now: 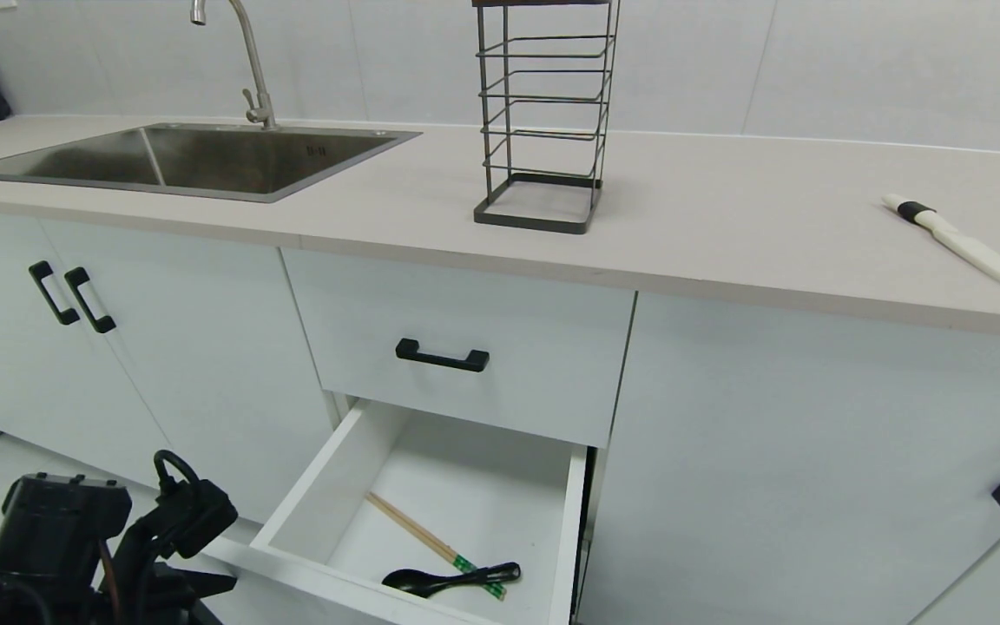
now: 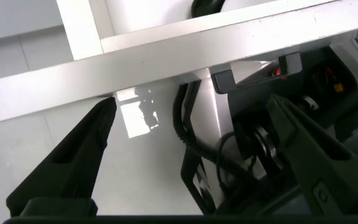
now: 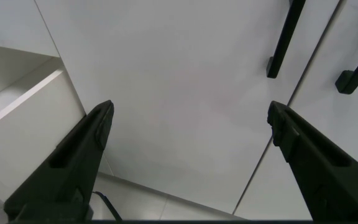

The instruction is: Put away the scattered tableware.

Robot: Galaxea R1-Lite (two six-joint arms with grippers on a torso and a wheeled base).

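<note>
White knife (image 1: 969, 250) with a black band near one end lies flat on the counter (image 1: 726, 217), far to the right, close to the front edge and well apart from everything else. It is the one piece not yet put away.

Handling, as a judgement:
- light, stiff and narrow
- smooth surface, likely to slip or pivot in a pinch
- best taken across the thicker part beside the black band, jaws square to its length
- lies low on the counter, so little clearance under it

Open drawer (image 1: 318, 477) below already holds chopsticks (image 1: 430, 540) and a black spoon (image 1: 448, 578), the two crossing near the front.

Left gripper (image 2: 191, 102): jaws spread wide, holding nothing, low by the drawer's front panel. Right gripper (image 3: 191, 107): jaws also wide apart and empty, facing a cabinet door.

Surface: pale matt counter. A wire rack (image 1: 533, 223) stands mid-counter, and the sink (image 1: 205, 156) and faucet (image 1: 250, 61) are at the left. White cabinets with black handles, pale wall behind.
</note>
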